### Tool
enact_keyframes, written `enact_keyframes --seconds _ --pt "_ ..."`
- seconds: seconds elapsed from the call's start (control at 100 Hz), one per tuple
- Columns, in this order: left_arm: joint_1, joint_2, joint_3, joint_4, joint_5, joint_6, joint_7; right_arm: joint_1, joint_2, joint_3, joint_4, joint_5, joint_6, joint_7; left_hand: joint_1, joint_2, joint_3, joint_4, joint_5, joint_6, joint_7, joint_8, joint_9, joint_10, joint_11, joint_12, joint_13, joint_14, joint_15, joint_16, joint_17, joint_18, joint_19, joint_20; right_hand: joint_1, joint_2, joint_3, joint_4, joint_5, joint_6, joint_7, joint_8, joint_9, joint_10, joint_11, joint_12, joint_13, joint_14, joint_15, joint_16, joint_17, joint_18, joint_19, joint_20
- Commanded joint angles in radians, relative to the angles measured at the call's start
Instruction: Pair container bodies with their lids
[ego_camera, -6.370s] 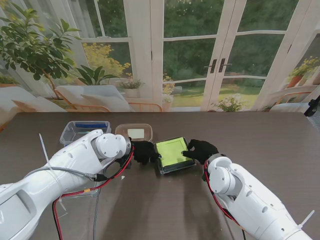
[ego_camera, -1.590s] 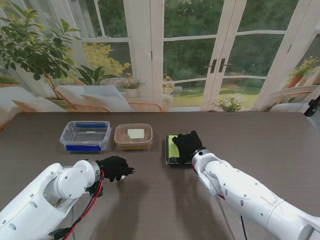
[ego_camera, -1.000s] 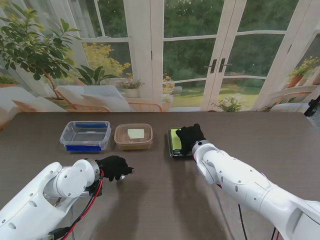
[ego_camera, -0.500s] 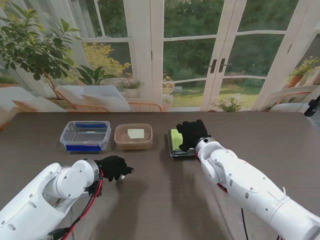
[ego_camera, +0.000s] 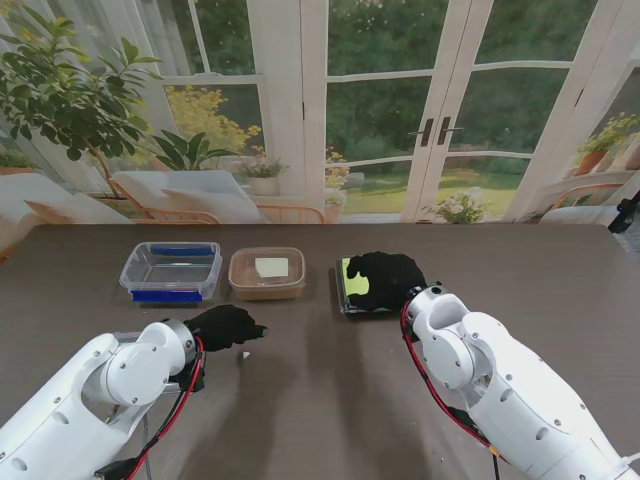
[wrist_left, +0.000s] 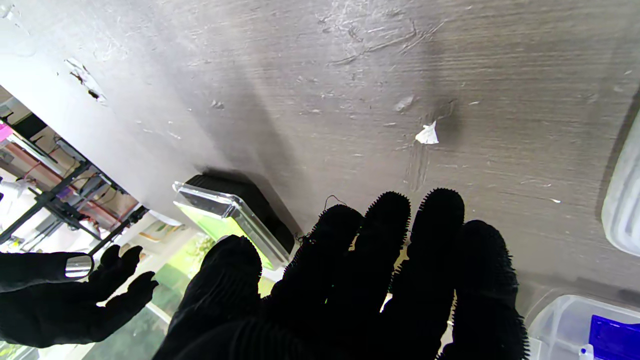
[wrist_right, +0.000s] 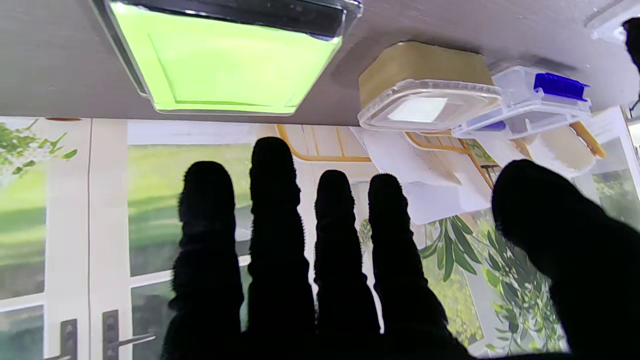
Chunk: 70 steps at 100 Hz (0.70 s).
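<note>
Three lidded containers are sitting paired as my right hand (ego_camera: 385, 275) is lifting, fingers spread and empty, off the green-lidded box (ego_camera: 352, 285) just under it, while my left hand (ego_camera: 225, 327) is rising unclenched and empty.

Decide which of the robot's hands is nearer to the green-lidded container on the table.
The right hand: it hovers open right over the green-lidded container. The left hand hangs open to the container's left and nearer to me, well apart from it.
</note>
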Motion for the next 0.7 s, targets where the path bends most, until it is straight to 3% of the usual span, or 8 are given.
enact_keyframes --seconds 0.0,0.17,0.69 --pt "0.011 -0.007 -0.007 -0.016 0.000 -0.009 -0.003 -0.030 0.005 0.009 -0.031 0.018 -0.006 0.017 -0.012 0.024 0.003 0.007 -0.013 -0.010 -0.014 0.001 -0.030 -0.001 -0.017 -0.035 -0.030 0.002 -0.052 -0.033 -0.039 -0.023 -0.049 -0.030 -0.028 0.025 -0.070 0.034 0.000 -0.012 -0.016 -0.006 0.008 0.021 -0.020 -0.012 -0.027 0.016 -0.013 -0.010 -0.166 0.029 -0.004 0.010" --pt "0.037 -0.015 -0.027 -0.035 -0.007 -0.026 0.035 -0.109 0.000 0.071 -0.098 0.090 -0.018 0.018 -0.009 0.020 0.003 0.007 -0.039 -0.024 -0.028 -0.002 -0.083 -0.011 -0.039 -0.101 -0.094 -0.014 -0.183 -0.116 -0.094 -0.051 -0.176 -0.077 -0.025 0.041 -0.083 0.040 0.011 -0.012 -0.023 -0.010 0.016 0.029 -0.028 -0.013 -0.029 0.028 -0.025 -0.012 -0.179 0.039 -0.017 0.010" --pt "0.106 -0.030 -0.074 -0.079 -0.014 -0.085 0.124 -0.261 -0.024 0.137 -0.172 0.240 -0.013 -0.049 -0.021 -0.024 0.006 0.012 -0.109 -0.067 -0.057 -0.001 -0.204 -0.057 -0.078 -0.196 -0.208 -0.070 -0.358 -0.224 -0.173 -0.110 -0.447 -0.122 -0.013 0.060 -0.103 0.048 0.049 -0.011 -0.046 -0.020 0.037 0.045 -0.049 -0.009 -0.037 0.051 -0.049 -0.013 -0.199 0.056 -0.044 0.015"
